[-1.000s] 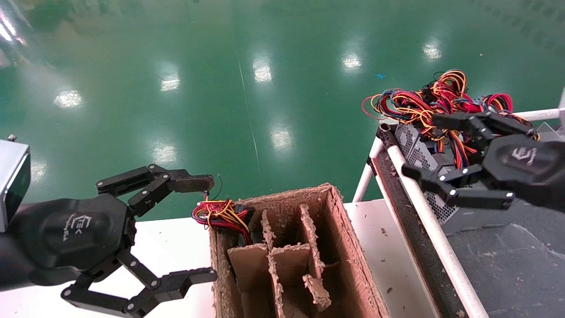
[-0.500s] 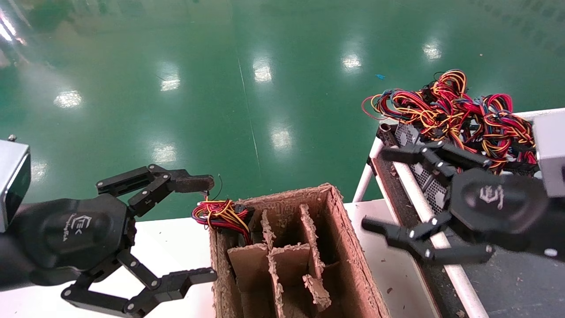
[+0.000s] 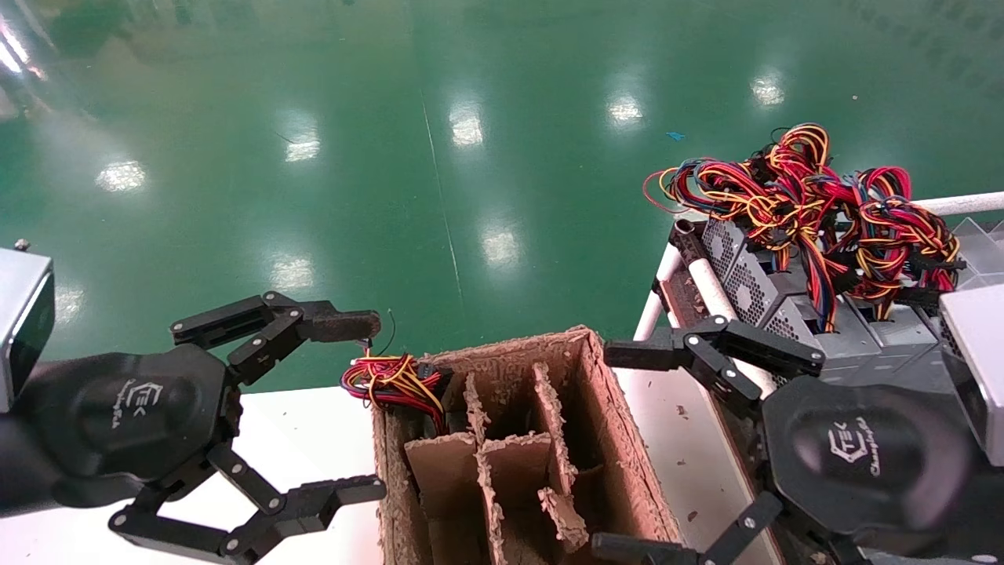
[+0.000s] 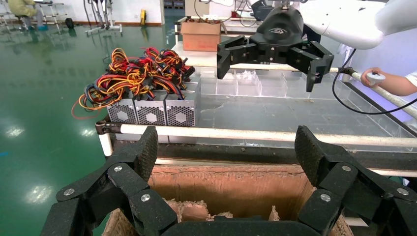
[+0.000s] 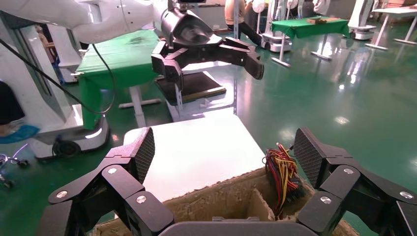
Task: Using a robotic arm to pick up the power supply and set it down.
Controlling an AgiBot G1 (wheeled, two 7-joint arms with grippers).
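Three silver power supplies (image 3: 749, 278) with vent grilles stand in a row on the right rack under a tangle of red, yellow and blue wires (image 3: 800, 192); the left wrist view shows these power supplies (image 4: 152, 112) too. Another wire bundle (image 3: 392, 380) sticks out of the cardboard box's far left cell, and the same wire bundle (image 5: 280, 172) shows in the right wrist view. My right gripper (image 3: 620, 451) hangs open and empty between the rack and the box's right wall. My left gripper (image 3: 357, 408) stays open and empty, left of the box.
The worn cardboard box (image 3: 620, 439) with dividers sits on a white table (image 3: 298, 431). A white rail (image 3: 710, 278) edges the rack, with a dark mat (image 3: 925, 439) behind it. Green floor lies beyond. In the left wrist view the right gripper (image 4: 273, 49) is seen far off.
My right gripper has come away from the power supplies on the rack, moving left and towards me to the box's right side, open and empty throughout. The left arm has not moved.
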